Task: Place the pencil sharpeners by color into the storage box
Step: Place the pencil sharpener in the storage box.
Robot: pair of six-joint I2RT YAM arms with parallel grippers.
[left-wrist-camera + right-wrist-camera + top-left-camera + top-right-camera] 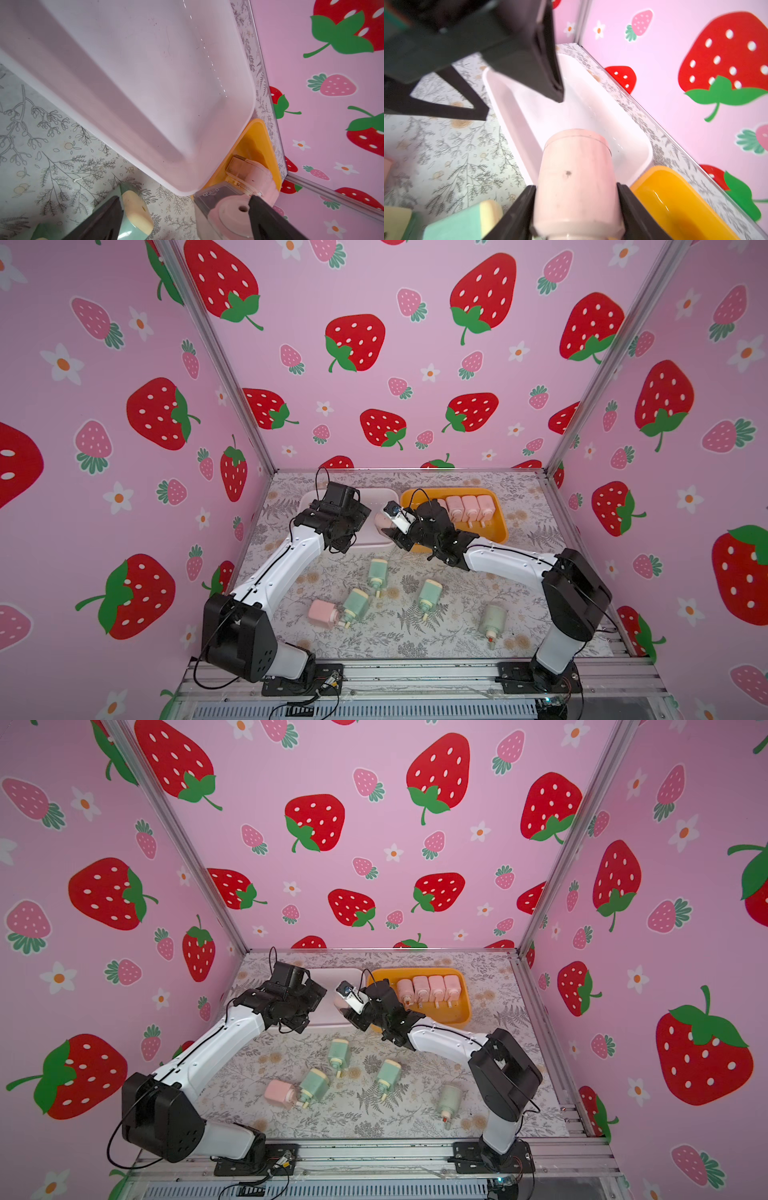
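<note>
Over the inner end of the white tray [376, 494], in both top views: shows the right gripper [390, 533] clamped on a pink sharpener [383, 521], with the left gripper [362, 513] just beside it. Shows a row of pink sharpeners [469, 508] parked side by side in the orange tray [500, 529] — pink's home, by the look of it. Leaves four green sharpeners [430, 593] and one loose pink sharpener [322, 613] lying on the table [453, 643], well apart from both trays.

From the left wrist: confirms jaws flung wide, one finger [270, 220] near the pink body, gripping nothing; finds the white tray bare inside, likely kept for green.

From the right wrist: catches both fingers [517, 214] pressed flat against the sharpener's sides, body poking forward over the white tray's rim, orange tray just beside. Probably needs a short swing sideways to seat it next to its row — and a gentle release, lest the rounded body roll against its neighbours.
</note>
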